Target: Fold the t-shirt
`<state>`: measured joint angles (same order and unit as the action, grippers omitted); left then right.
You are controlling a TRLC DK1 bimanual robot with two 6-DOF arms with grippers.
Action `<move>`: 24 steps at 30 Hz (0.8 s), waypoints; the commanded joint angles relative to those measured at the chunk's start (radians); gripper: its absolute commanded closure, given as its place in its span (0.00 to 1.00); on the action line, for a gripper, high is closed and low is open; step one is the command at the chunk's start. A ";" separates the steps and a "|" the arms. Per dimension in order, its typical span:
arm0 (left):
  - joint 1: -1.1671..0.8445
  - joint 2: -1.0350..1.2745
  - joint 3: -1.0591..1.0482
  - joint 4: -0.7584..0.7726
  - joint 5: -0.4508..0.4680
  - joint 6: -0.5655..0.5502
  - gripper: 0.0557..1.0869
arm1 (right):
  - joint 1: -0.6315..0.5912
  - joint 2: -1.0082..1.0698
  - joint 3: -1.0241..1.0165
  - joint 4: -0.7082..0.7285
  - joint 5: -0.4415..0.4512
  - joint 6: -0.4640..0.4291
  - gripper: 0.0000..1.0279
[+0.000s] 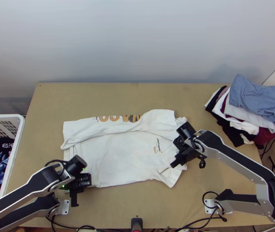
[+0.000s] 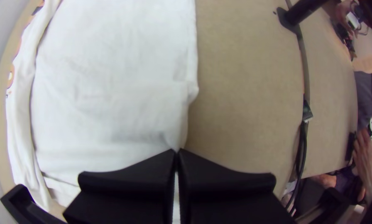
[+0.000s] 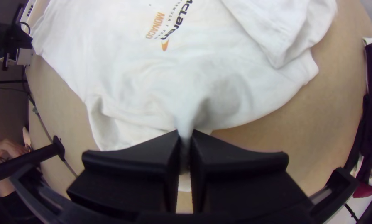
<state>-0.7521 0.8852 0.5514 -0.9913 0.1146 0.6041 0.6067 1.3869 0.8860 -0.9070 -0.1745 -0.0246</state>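
- In the top view, the white t-shirt (image 1: 114,158) lay on the worktop (image 1: 137,208), right between the two arms. That was a good spot, as both could get to it.
- A long strip (image 1: 79,129) on the far side was folded over the middle, so the shirt was already thinner. The big print was on that strip, and the small print on the chest faced up. The near side was not folded in yet, so that was most likely the next job.
- The left arm (image 1: 21,193) was by the near corner at the bottom end of the shirt. The right arm (image 1: 238,156) was at the other end, by the near sleeve. I think they were far apart so the side could go over straight and not sag.
- The pile of clothes (image 1: 249,112) and the basket (image 1: 17,139) were off to the sides, which left room to fold.
- In the left wrist view, the left gripper (image 2: 177,152) was closed on a little bit of the shirt's near edge. A small pinch like that would keep the rest flat.
- In the right wrist view, the right gripper (image 3: 186,133) pinched the shirt near the sleeve. The cloth rose to a point there. If it slipped, the side could go crooked.
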 commanded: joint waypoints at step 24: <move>0.747 0.704 0.685 -0.061 0.105 0.520 0.95 | -0.357 0.247 0.449 -0.139 -0.220 -0.072 0.97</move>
<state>-0.0528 1.3441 1.0203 -1.0641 0.2180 1.1027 0.3462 1.4956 1.1858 -1.0340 -0.3557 -0.0872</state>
